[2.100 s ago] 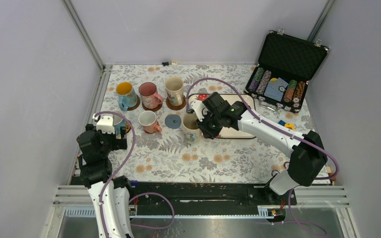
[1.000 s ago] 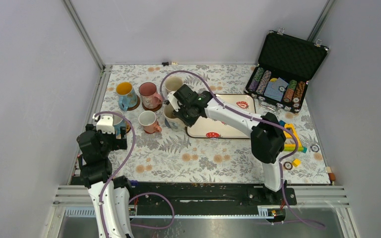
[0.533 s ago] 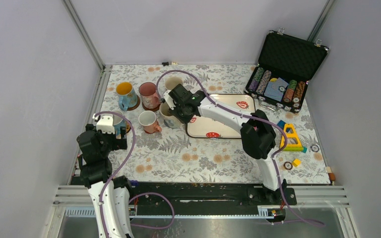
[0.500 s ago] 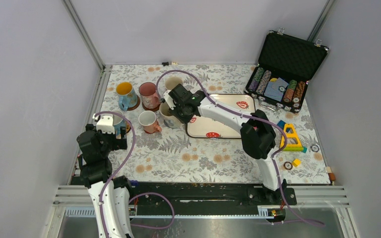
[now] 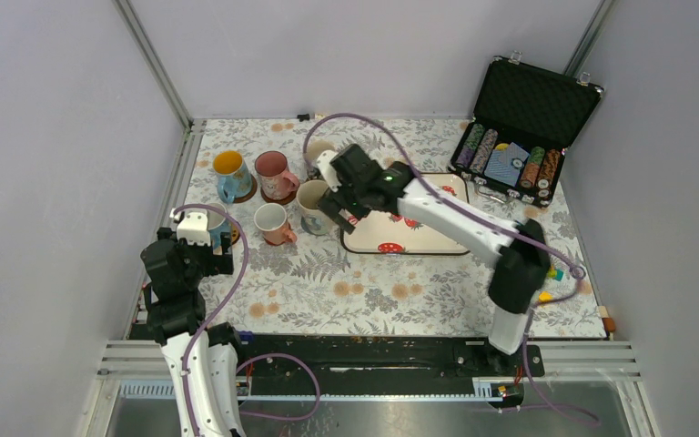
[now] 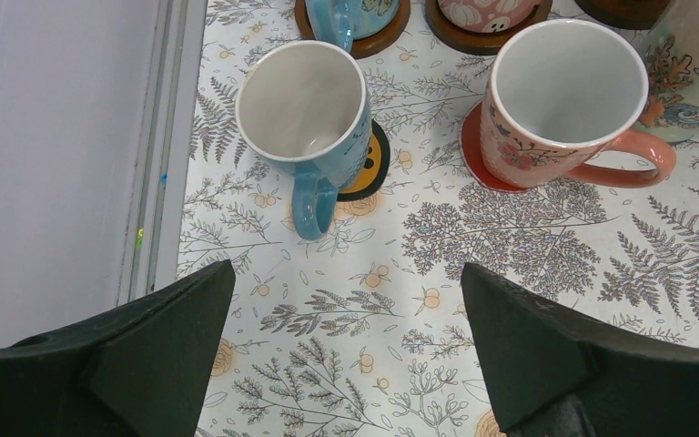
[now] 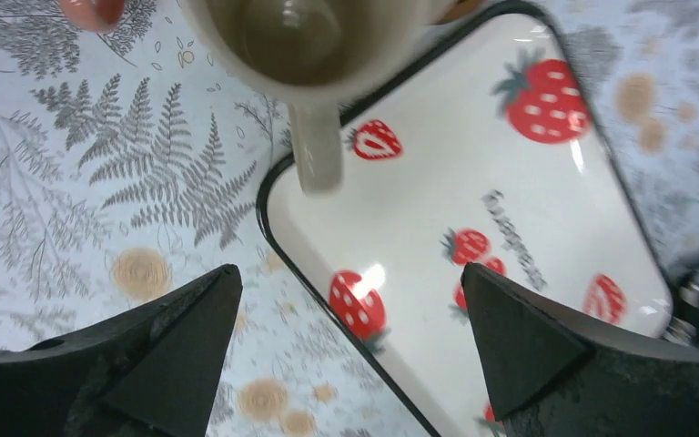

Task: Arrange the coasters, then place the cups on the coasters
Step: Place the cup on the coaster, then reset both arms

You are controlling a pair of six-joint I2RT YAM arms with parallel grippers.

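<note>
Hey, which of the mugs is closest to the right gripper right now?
The cream mug whose handle points at the corner of the strawberry tray, directly before the open right gripper; the rest stand farther off.

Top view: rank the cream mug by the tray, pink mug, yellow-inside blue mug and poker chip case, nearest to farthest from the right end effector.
1. Cream mug, just left of the right end effector.
2. Pink mug, back row.
3. Blue mug, farther left.
4. Poker chip case, far right.
</note>
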